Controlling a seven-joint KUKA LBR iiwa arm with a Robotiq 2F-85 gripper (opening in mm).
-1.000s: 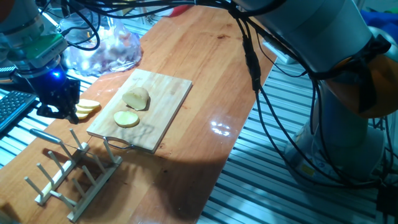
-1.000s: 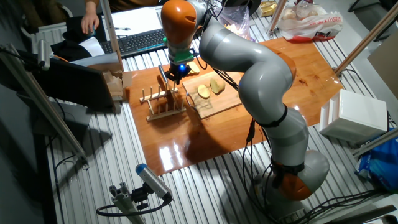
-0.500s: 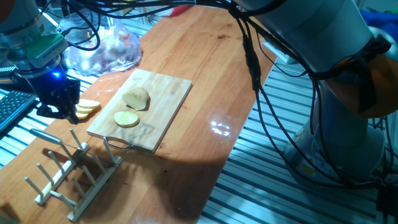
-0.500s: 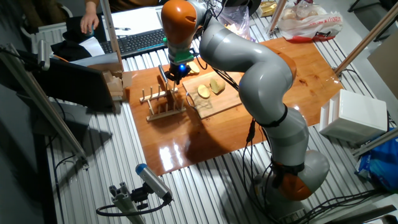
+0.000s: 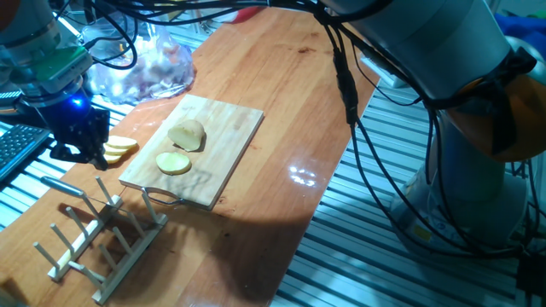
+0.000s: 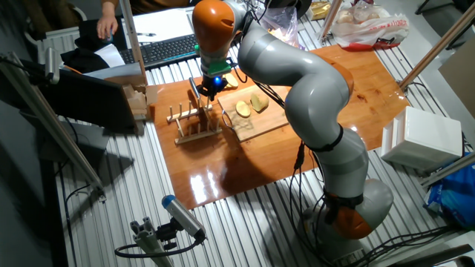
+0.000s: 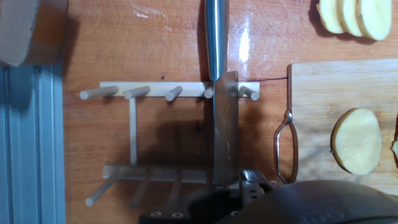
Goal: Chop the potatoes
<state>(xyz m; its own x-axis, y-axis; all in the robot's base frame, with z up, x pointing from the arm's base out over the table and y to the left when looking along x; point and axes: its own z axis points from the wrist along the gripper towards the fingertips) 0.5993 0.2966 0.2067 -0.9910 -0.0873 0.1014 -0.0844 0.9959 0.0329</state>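
An unpeeled potato chunk [image 5: 187, 135] and a round slice [image 5: 173, 162] lie on the wooden cutting board [image 5: 226, 145]. Several more slices [image 5: 119, 147] are stacked on the table just left of the board. My gripper [image 5: 75, 155] hangs over the table's left end, beside those slices and above the wooden rack [image 5: 94, 239]. Looking down in the hand view, a steel knife [image 7: 225, 130] rests across the rack [image 7: 168, 92], with the slice [image 7: 356, 141] on the board [image 7: 317, 124] at right. Only the dark gripper body shows at the bottom edge, so its finger gap is hidden.
A clear plastic bag [image 5: 145, 68] lies behind the board. The board's wire loop handle [image 7: 285, 149] points toward the rack. A cardboard block [image 7: 25, 31] stands at the table's end, near its edge. A keyboard [image 6: 159, 48] sits beyond the table. Cables hang from the arm.
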